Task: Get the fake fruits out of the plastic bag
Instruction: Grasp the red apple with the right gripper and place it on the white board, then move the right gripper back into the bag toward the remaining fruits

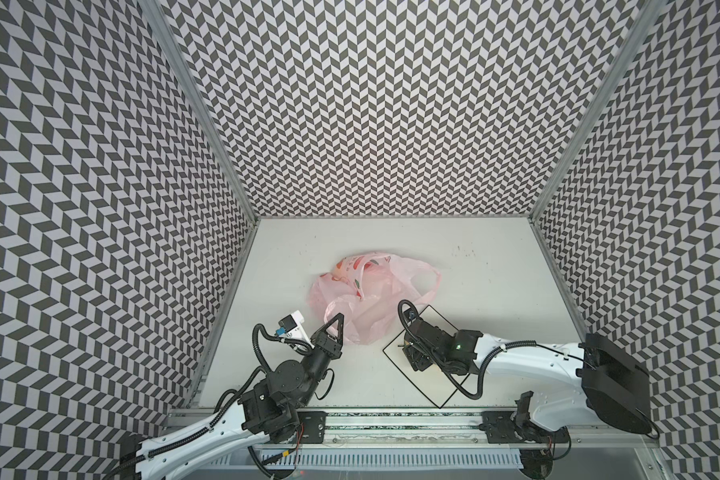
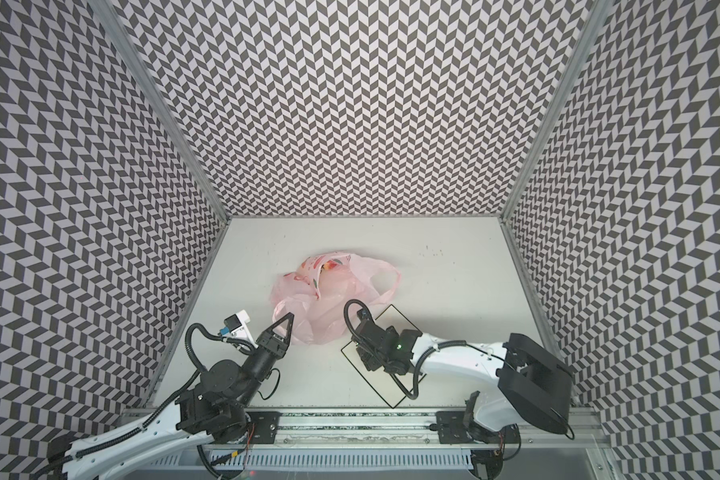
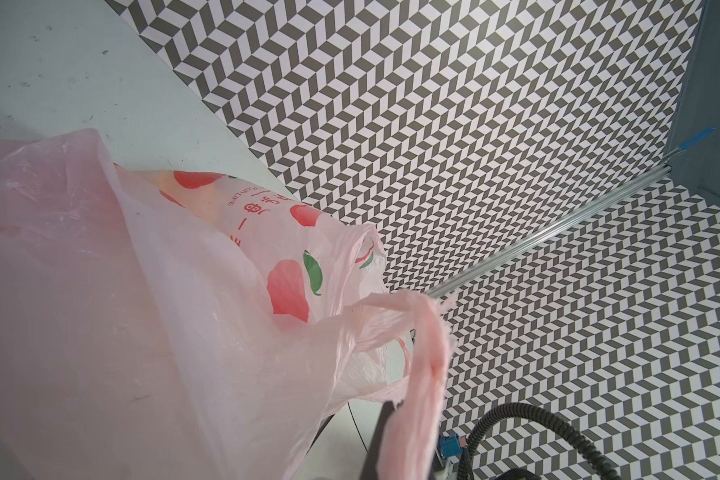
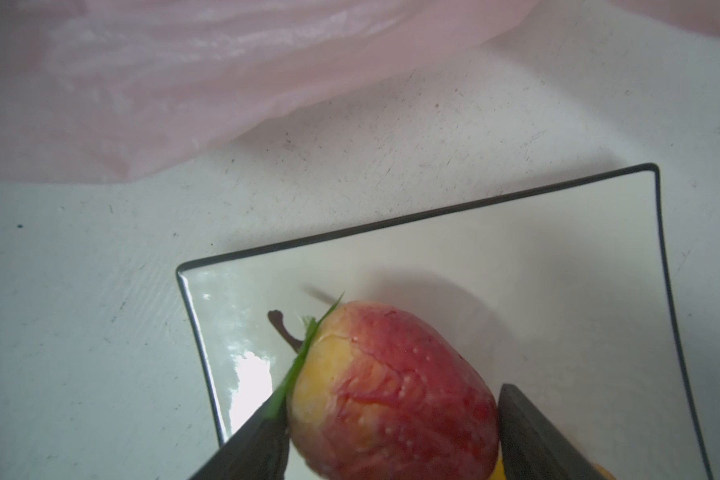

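The pale-pink plastic bag point(image 1: 362, 291) point(image 2: 329, 291) lies crumpled in the middle of the table. Its far end bulges, and reddish-orange shapes point(image 2: 329, 264) show through the film. My left gripper point(image 1: 336, 319) point(image 2: 287, 318) is shut on a loop handle point(image 3: 429, 353) at the bag's near edge; one dark finger point(image 3: 381, 440) shows under the plastic. My right gripper point(image 1: 410, 353) point(image 4: 391, 397) points down over the white plate point(image 4: 516, 249). It is shut on a red-and-yellow fake fruit point(image 4: 383, 353) with a brown stem and a green leaf. A yellow fruit edge point(image 4: 497, 469) peeks out beneath.
The square black-rimmed plate point(image 1: 433, 390) point(image 2: 387, 386) sits right of the bag, near the table's front edge, with the bag's other handle point(image 1: 431, 286) just behind it. Patterned walls close in the left, back and right. A metal rail point(image 1: 391, 419) runs along the front.
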Tool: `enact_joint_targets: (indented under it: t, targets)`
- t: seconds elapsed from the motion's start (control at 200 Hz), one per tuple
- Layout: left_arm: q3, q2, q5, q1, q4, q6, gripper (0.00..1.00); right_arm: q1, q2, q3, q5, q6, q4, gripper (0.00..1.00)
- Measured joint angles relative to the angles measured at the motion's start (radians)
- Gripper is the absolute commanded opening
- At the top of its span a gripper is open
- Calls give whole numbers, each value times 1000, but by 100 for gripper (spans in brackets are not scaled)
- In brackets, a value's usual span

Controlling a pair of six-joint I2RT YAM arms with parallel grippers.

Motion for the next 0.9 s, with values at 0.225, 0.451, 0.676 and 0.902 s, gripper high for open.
enact_joint_targets:
  t: [0.225, 0.451, 0.676, 0.902]
  targets:
    - [0, 0, 4, 0, 0, 0, 0, 0, -97, 2, -17, -3, 1, 84]
    - [0, 2, 7, 0, 0, 0, 0, 0, -326, -10, -37, -13, 201, 74]
    - [1, 9, 13, 0, 4, 1, 0, -7, -163, 71, -33, 19, 411, 55]
    - [8, 6, 15, 0, 2, 2, 0, -37, 117, 148, -63, 105, 533, 48]
